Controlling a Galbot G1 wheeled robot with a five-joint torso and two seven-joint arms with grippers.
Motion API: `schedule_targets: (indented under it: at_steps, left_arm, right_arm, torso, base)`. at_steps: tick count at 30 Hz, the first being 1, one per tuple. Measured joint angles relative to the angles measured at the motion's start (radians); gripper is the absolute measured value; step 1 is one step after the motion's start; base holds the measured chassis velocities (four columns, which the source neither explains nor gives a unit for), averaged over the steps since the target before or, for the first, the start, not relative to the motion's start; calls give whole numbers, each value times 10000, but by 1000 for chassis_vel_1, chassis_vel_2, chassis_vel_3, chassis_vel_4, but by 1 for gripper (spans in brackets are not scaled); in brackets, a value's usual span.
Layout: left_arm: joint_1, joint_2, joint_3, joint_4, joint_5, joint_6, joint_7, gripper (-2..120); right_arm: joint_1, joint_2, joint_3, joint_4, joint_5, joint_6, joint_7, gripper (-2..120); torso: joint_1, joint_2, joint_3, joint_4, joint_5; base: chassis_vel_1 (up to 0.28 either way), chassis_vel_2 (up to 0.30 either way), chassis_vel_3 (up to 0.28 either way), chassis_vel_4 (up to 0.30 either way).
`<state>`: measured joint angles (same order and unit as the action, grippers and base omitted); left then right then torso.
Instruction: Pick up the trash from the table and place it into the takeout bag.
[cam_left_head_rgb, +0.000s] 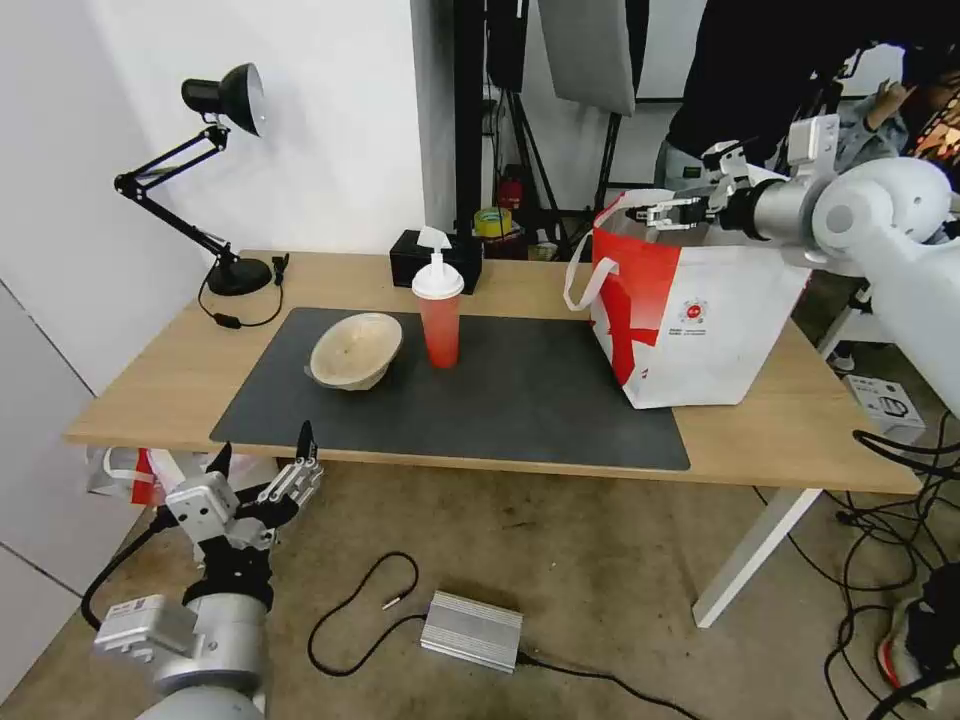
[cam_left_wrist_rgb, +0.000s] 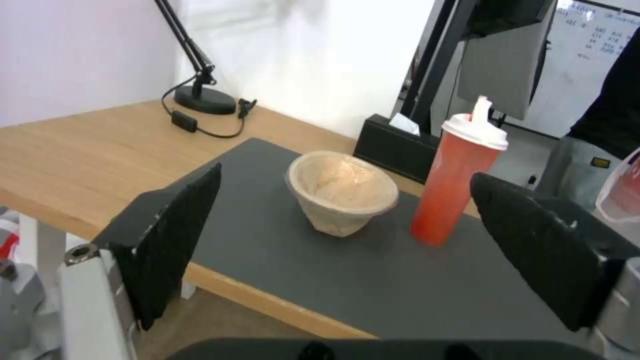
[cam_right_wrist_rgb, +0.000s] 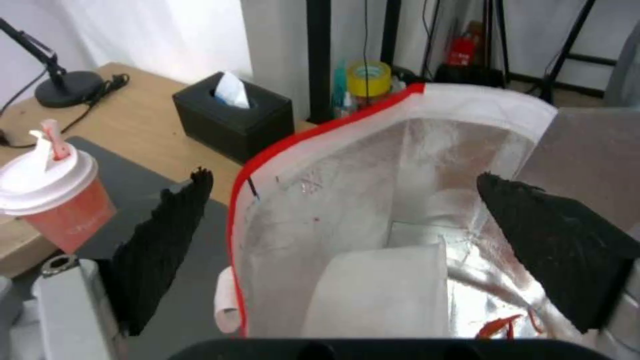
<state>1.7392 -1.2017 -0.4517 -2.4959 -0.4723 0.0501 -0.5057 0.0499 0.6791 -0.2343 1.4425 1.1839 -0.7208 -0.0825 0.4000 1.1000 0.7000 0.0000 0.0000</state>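
Where the dark grey mat (cam_left_head_rgb: 520, 400) covers the table (cam_left_head_rgb: 150, 390), I log a beige bowl (cam_left_head_rgb: 356, 350) and a red drink cup (cam_left_head_rgb: 438, 312) side by side, apart. The takeout bag (cam_left_head_rgb: 720, 320) stands at the mat's right end; a white bowl (cam_right_wrist_rgb: 380, 295) lies inside it. My right gripper (cam_left_head_rgb: 655, 213) hovers spread wide over the bag's mouth, empty. My left gripper (cam_left_head_rgb: 262, 462) waits in front of the table's near edge, spread wide, empty.

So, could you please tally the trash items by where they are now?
On the table: 2, the beige bowl and the red cup.
In the takeout bag: 1, the white bowl.
Total: 3
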Motion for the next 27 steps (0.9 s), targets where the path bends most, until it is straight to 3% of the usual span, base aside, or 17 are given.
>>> schedule_targets:
  at_steps: [20,21,22,27]
  left_arm:
    - [80,-10,1,9,44,-9,-2,100]
    - [179,-13,-16,-33,72,-36,-1,100]
    - [209,-14,-16,-35,88,-38,-1,100]
    - [250,-13,-22,-39,126,-47,-1,100]
  right_arm:
    - [-835,-448,703,1525,-90,729,736,100]
    - [-1595,-573,1239,2103,-99,1652,1141,100]
    - [-1887,-647,1438,2360,-104,1956,1281,100]
    - [-2596,-831,1998,2940,-116,2702,1530,100]
  torso:
    - [-1,0,0,0,0]
    - [0,0,0,1,0]
    - [0,0,0,-1,0]
    - [-1,0,0,1,0]
  base:
    - [0,0,0,0]
    - [0,0,0,0]
    - [0,0,0,0]
    - [0,0,0,0]
